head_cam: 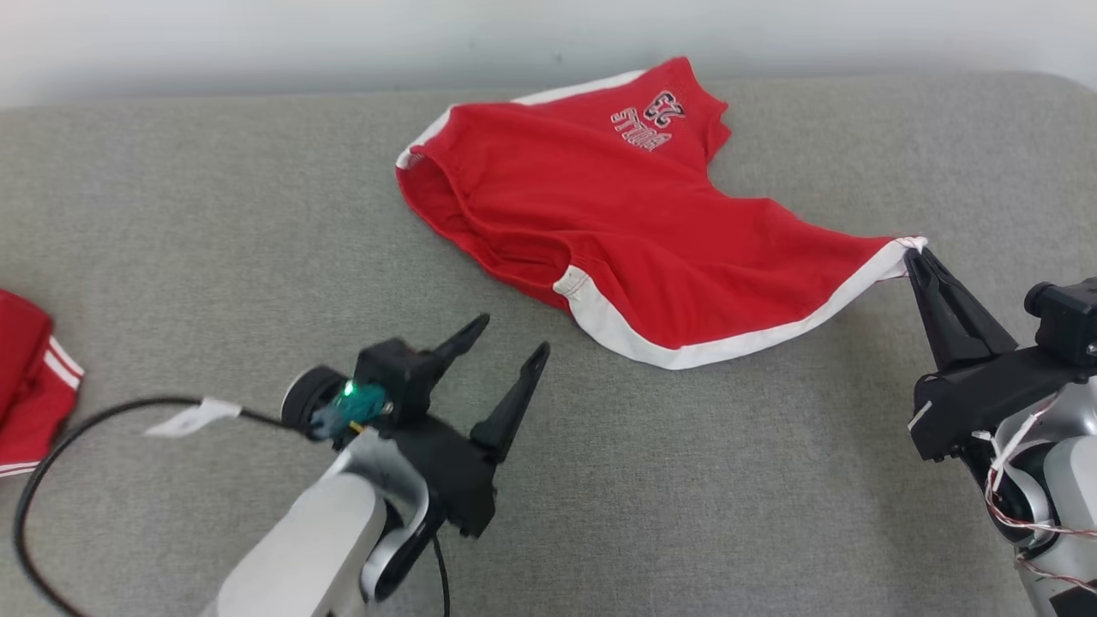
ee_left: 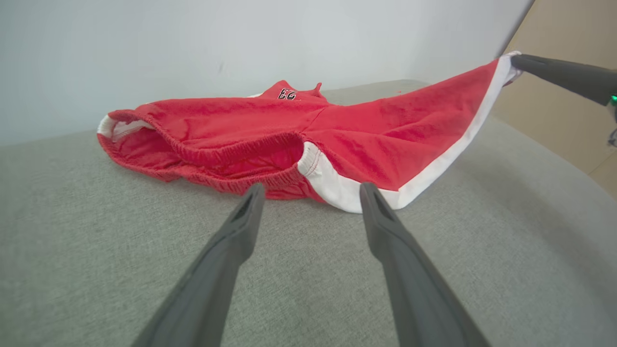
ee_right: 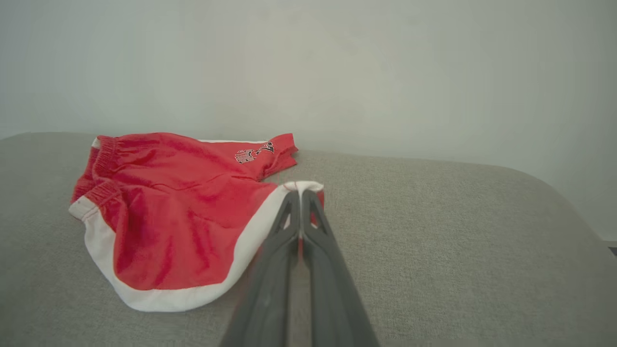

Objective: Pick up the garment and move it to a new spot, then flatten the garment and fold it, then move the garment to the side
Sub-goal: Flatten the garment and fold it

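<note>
The head view looks steeply down on the grey cushion (head_cam: 214,214) from above. Each wrist view sits low over that cushion, facing nearly level toward the pale wall (ee_left: 193,48). All three share the red shorts (head_cam: 617,223), closest in the left wrist view.

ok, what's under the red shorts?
Visible: grey cushion; the red shorts lie on it. Corner pinched by the right gripper is lifted, bare cushion below. Beneath the flat part is covered.
</note>
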Robot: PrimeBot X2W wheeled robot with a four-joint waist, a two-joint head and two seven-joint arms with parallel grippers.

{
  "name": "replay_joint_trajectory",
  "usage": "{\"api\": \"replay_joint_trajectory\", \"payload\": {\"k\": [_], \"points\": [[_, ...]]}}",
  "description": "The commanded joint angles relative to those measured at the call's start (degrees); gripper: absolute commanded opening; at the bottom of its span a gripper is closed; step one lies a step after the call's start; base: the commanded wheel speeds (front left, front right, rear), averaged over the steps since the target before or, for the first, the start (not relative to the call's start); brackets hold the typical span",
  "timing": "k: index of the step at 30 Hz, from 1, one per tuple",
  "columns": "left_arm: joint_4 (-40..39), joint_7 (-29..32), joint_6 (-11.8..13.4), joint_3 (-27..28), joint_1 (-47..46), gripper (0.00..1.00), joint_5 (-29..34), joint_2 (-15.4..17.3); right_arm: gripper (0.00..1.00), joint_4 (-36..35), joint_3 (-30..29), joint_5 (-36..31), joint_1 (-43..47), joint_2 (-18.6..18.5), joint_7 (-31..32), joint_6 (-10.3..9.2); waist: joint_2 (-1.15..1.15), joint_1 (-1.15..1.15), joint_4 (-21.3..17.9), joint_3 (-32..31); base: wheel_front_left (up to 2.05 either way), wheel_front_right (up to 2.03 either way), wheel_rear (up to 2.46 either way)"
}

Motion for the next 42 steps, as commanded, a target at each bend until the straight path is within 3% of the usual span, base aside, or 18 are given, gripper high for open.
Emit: {"api": "replay_joint_trajectory", "payload": {"k": [1, 2, 3, 4, 21, 23, 25, 26, 27, 31, 32, 34, 42], "points": [[1.1, 0.6, 0.1, -0.5, -1.6, 1.0, 0.6, -0.4, 0.0, 1.0, -0.3, -0.7, -0.7, 0.5, 0.1, -0.11, 0.0, 0.0, -1.3, 1.9, 0.0, 0.0, 0.0], [2.1, 1.0, 0.1, -1.4, -2.9, 1.0, 0.6, -0.6, 0.38, 1.5, -0.1, -1.5, -1.1, 0.4, -0.1, -0.11, 0.0, 0.0, -1.6, 2.4, 0.0, 0.0, 0.0], [2.9, 1.4, 0.1, -2.0, -4.2, 1.0, 0.6, -0.7, 0.92, 2.3, -0.1, -2.0, -1.3, 0.7, 0.0, -0.11, 0.0, 0.0, -1.9, 2.9, 0.0, 0.0, 0.0], [3.7, 1.8, 0.1, -2.6, -5.3, 1.0, 0.5, -0.8, 1.0, 3.0, -0.1, -2.7, -1.6, 1.0, 0.1, -0.11, 0.0, 0.0, -2.1, 3.4, 0.0, 0.0, 0.0], [11.4, 6.1, 0.1, -7.4, -16.8, 0.98, -1.5, 0.7, 1.0, 7.8, 1.4, -4.3, -4.1, 3.4, -2.4, -0.11, 0.0, 0.0, -5.0, 7.1, 0.0, 0.0, 0.0], [11.7, 6.4, 0.1, -7.8, -17.2, 0.91, -1.8, 0.8, 1.0, 8.2, 1.4, -4.3, -4.2, 3.5, -2.4, -0.11, 0.0, 0.0, -5.1, 7.0, 0.0, 0.0, 0.0], [12.0, 6.7, 0.1, -8.1, -17.5, 0.69, -2.0, 0.9, 1.0, 8.5, 1.6, -4.2, -4.3, 3.6, -2.3, -0.11, 0.0, 0.0, -5.1, 6.9, 0.0, 0.0, 0.0], [12.2, 7.0, 0.1, -8.3, -17.6, 0.5, -2.2, 0.9, 1.0, 8.6, 1.7, -4.2, -4.3, 3.6, -2.3, -0.11, 0.0, 0.0, -5.2, 6.8, 0.0, 0.0, 0.0], [12.3, 7.2, 0.1, -8.5, -17.6, 0.41, -2.4, 1.0, 1.0, 8.8, 1.7, -4.2, -4.3, 3.6, -2.2, -0.11, 0.0, 0.0, -5.2, 6.7, 0.0, 0.0, 0.0], [12.3, 8.0, 0.1, -9.5, -17.3, 0.33, -3.4, 0.9, 1.0, 9.3, 1.7, -4.5, -4.3, 3.3, -2.1, -0.11, 0.0, 0.0, -5.1, 6.4, 0.0, 0.0, 0.0], [12.2, 8.0, 0.1, -9.7, -17.3, 0.25, -3.6, 0.9, 1.0, 9.5, 1.7, -4.5, -4.3, 3.3, -2.1, -0.11, 0.0, 0.0, -5.1, 6.4, 0.0, 0.0, 0.0], [12.3, 7.6, 0.1, -10.0, -17.4, 0.0, -3.8, 0.8, 1.0, 10.0, 1.6, -4.6, -4.1, 3.5, -1.5, -0.11, 0.0, 0.0, -5.0, 6.4, 0.0, 0.0, 0.0], [12.5, 6.8, 0.1, -10.9, -16.5, 0.0, -4.2, 0.9, 1.0, 12.7, -0.1, -5.1, -4.7, 4.5, 2.4, -0.11, 0.0, 0.0, -4.6, 6.5, 0.0, 0.0, 0.0]]}}
